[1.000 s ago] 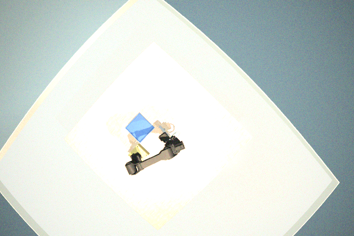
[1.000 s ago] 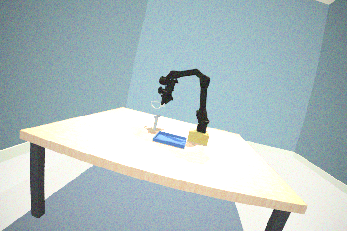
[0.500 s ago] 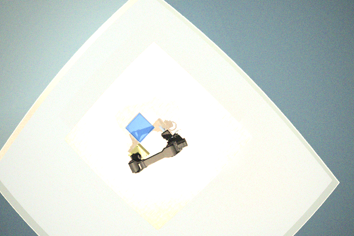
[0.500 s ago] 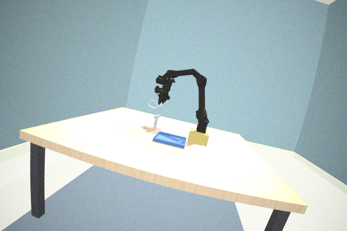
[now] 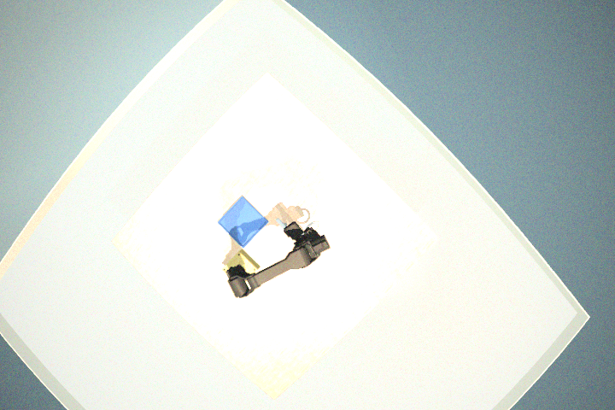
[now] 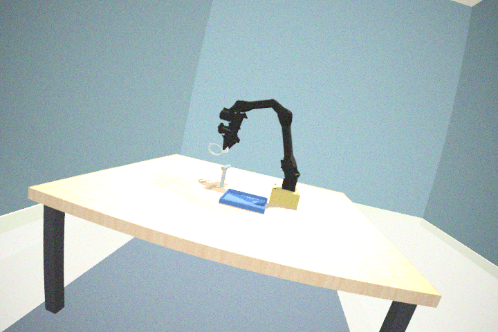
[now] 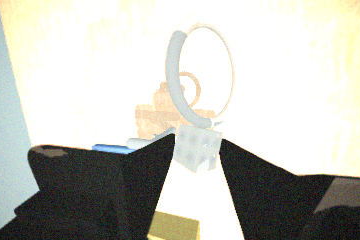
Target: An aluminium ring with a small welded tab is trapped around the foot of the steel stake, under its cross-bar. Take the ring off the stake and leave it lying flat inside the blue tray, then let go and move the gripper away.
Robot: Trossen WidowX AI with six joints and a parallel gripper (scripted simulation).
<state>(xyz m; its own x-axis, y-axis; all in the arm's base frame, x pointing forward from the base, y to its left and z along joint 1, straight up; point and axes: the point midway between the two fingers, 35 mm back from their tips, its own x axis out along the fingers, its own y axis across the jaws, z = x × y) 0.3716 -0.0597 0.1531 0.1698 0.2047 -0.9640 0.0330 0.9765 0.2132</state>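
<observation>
- I have the hand (image 5: 309,231) (image 6: 225,149) (image 7: 196,140) closed on the ring's welded tab (image 6: 227,150) (image 7: 197,147), one black finger pressing each side of it.
- The aluminium ring (image 5: 310,224) (image 6: 209,149) (image 7: 173,65) is in the air, off the steel stake (image 6: 223,178) and above the height of its cross-bar (image 5: 281,222) (image 6: 225,167) (image 7: 138,143); nothing seems to link the two.
- I take the tab to be the grip because it gives the fingers flat faces and leaves the loop out in front, free to pass over the bar.
- The stake stands upright on the table (image 5: 187,217) (image 6: 257,242) (image 7: 298,75). The blue tray (image 5: 230,235) (image 6: 241,208) (image 7: 110,148) lies near it, between stake and yellow block (image 5: 250,260) (image 6: 285,197) (image 7: 175,226), so I judge the carry short.
- The ring looks tilted to me; I should level it over the tray before lowering, or it may land on the rim.
- From the top, the arm (image 5: 277,270) (image 6: 286,137) covers most of the hand, and the ring shows only as a pale sliver against glare.
- On the wrist view I get just a strip of tray, the stake's foot is hidden, and the ring's right side nearly washes out. I can't judge its exact clearance.
</observation>
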